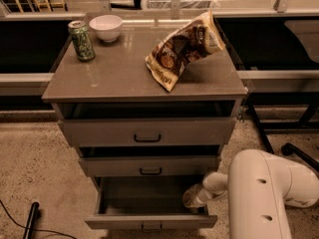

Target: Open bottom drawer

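Camera view, please: where is your gripper?

— My gripper (193,199) is down low at the right side of the cabinet, reaching into the bottom drawer (149,225) just behind the right end of its front panel. My white arm (261,193) comes in from the lower right corner and bends left toward it.

— Is it gripping anything?

— I cannot tell. It looks pale and rounded against the drawer's dark inside, and it is closed, but I can't make out whether it touches the drawer wall.

— And the bottom drawer itself?

— It stands open, sticking out further toward the camera than the two above it, so its inner floor shows. Its small black handle (151,227) sits in the middle of the front, near the lower edge of the view.

— The other drawers?

— The middle drawer (149,166) and the top drawer (147,132) each show a dark gap above their fronts, and both sit further back than the bottom one.

— What's on the cabinet top (114,76)?

— A green can (81,40) stands upright at the back left. A white bowl (105,27) is just beside it to the right. A crumpled brown snack bag (183,49) lies tilted on the right half, well apart from both.

— Anything on the floor?

— A black rod with a cable (31,220) lies at the lower left, on the speckled floor (45,173).
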Motion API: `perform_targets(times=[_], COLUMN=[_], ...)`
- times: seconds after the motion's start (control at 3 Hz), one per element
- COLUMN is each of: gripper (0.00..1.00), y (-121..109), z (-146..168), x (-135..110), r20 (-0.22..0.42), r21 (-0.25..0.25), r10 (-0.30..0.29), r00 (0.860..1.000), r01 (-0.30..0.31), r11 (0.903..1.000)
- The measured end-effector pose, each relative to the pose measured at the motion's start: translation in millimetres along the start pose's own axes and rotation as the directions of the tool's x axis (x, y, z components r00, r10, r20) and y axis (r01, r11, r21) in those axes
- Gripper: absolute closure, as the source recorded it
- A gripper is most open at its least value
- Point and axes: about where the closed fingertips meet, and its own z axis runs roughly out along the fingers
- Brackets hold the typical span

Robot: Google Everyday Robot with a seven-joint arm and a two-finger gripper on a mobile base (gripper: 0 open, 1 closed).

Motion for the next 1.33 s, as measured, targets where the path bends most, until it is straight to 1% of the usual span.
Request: perform_targets(times=[0.33, 0.67, 1.0, 1.33], gripper=[1.00, 1.00, 1.00, 1.00], y=[16.4, 39.1, 59.0, 78.7], z=[16.0, 18.0, 13.3, 1.3], x=[-5.9, -13.3, -28.0, -50.3], r20=[0.032, 0.066, 0.112, 0.171], r21=[-0.068, -0.136, -0.221, -0.312], r10=[0.068, 0.137, 0.160, 0.156], r00=[0.997, 0.988, 0.981, 0.973], r01=[-0.066, -0.127, -0.132, -0.097], r11=[0.9955, 0.9825, 0.9662, 0.9453])
